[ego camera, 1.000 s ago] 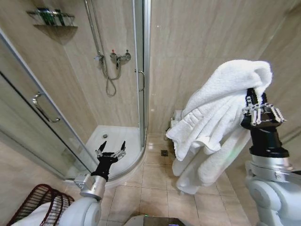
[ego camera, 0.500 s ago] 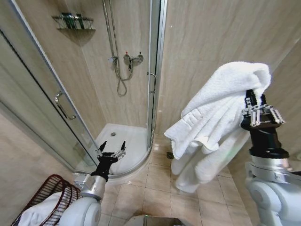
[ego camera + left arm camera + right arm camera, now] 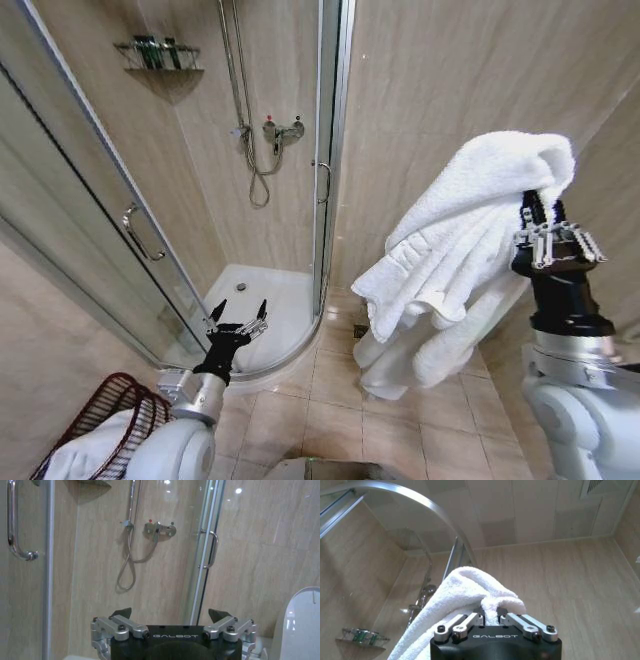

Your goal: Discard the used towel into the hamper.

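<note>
A big white towel [image 3: 450,255] hangs in folds at the right of the head view, held up high by my right gripper [image 3: 541,208], which is shut on its top edge. In the right wrist view the towel [image 3: 455,596] bunches between the pinched fingers of the right gripper [image 3: 490,612]. The hamper [image 3: 95,415], a dark reddish-brown slatted basket, stands on the floor at the lower left with white cloth in it. My left gripper [image 3: 238,322] is open and empty, low down, just right of the hamper; the left gripper [image 3: 170,614] also shows in its wrist view.
A curved glass shower cabin [image 3: 325,150] with a white tray [image 3: 255,300] fills the middle and left. A sliding door with a handle [image 3: 143,232] is at the left. A white toilet [image 3: 302,626] stands near the right wall. Beige tiled floor [image 3: 330,400] lies ahead.
The whole head view has shifted right as the camera turned left. The hamper now sits a little farther into the picture. Both arms keep their pose and the towel stays gripped.
</note>
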